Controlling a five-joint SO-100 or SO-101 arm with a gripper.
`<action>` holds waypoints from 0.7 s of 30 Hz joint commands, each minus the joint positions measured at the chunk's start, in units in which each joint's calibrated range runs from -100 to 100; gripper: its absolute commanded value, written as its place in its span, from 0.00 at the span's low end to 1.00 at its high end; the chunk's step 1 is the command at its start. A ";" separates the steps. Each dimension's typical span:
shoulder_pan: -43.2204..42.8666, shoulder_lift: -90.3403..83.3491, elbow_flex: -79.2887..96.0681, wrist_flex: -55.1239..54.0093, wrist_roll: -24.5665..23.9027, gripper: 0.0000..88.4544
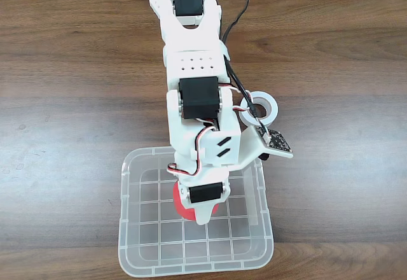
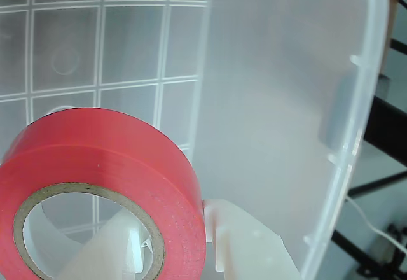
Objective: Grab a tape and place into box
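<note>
Fixed view. I am reaching down the frame from the top edge, my white arm (image 1: 194, 95) stretched over the brown wooden table (image 1: 70, 83), and my pincer (image 1: 198, 215) is hanging inside the outline of the box (image 1: 130, 229), over its grid-patterned floor. The tape (image 1: 180, 202) is showing as a red sliver directly beneath my pincer, peeking out on the pincer's left side as this view shows it; my wrist housing is covering the rest of it. From here I cannot tell whether the tape is touching the box floor or being held above it. A white tape roll (image 1: 259, 109) is lying on the table well behind my pincer, outside the box, just beside my forearm and the black cable (image 1: 238, 19) running along it.

Wrist view. The tape (image 2: 108, 165) is sitting right against my pincer (image 2: 178, 248): one white finger (image 2: 245, 242) is pressing on the outer red wall, and the other finger (image 2: 102, 258) is showing through the grey-beige core, inside the ring. I am therefore clamping the roll's wall between the two fingers, one within and one without. The roll is standing tilted, its open face turned toward the camera. Beyond the tape, the box floor grid (image 2: 127, 44) is spreading out, and the clear side wall (image 2: 356, 121) is rising to the pincer's right in this view.
</note>
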 commanded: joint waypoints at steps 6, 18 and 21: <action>0.03 -1.26 -5.93 0.72 -0.26 0.26; 0.61 -2.06 -5.93 4.74 -0.31 0.23; 0.61 -3.59 -6.02 6.45 -0.31 0.19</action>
